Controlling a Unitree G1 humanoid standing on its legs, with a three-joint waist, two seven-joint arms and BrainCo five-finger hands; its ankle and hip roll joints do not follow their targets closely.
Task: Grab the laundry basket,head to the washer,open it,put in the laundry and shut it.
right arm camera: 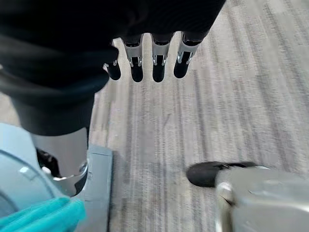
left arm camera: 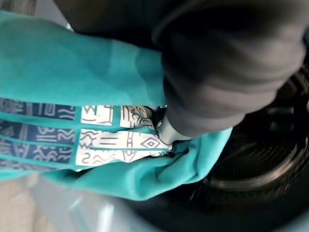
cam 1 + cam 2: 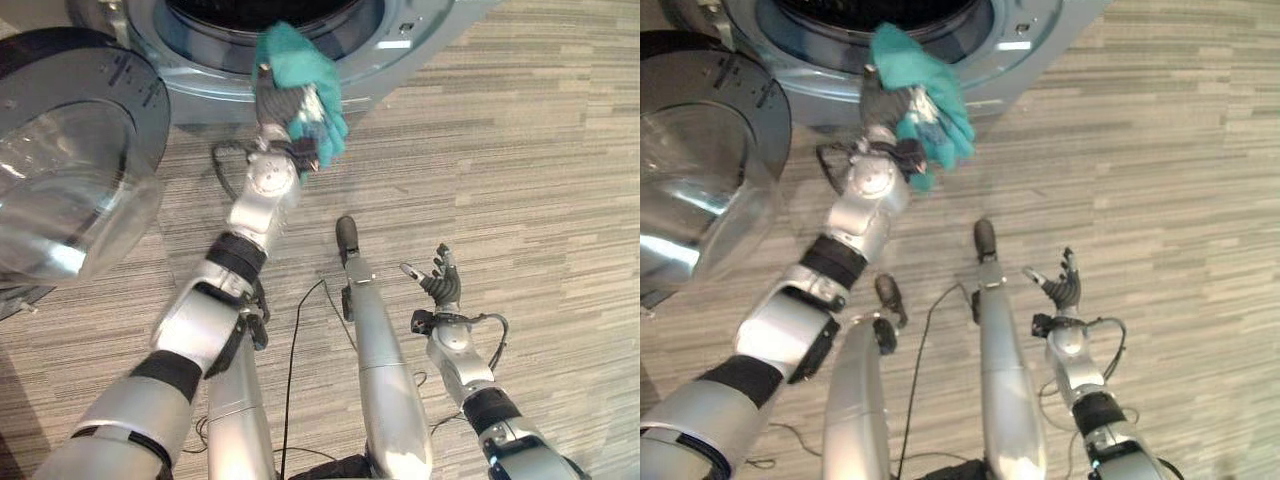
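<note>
Left robot hand (image 3: 892,108) clutches teal cloth (image 3: 925,85) at the washer (image 3: 1030,40) opening.

teal cloth (image 2: 72,72), navy-white patterned band; silver-grey washer (image 3: 420,30); grey striped floor (image 3: 520,150)

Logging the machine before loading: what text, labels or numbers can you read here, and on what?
No text can be read.
Washer door: small print on its dark rim, too small to read.
Washer front: a pale patch beside the opening, too blurred to read.
Teal cloth: its white and blue bands carry patterns, not letters.
</note>
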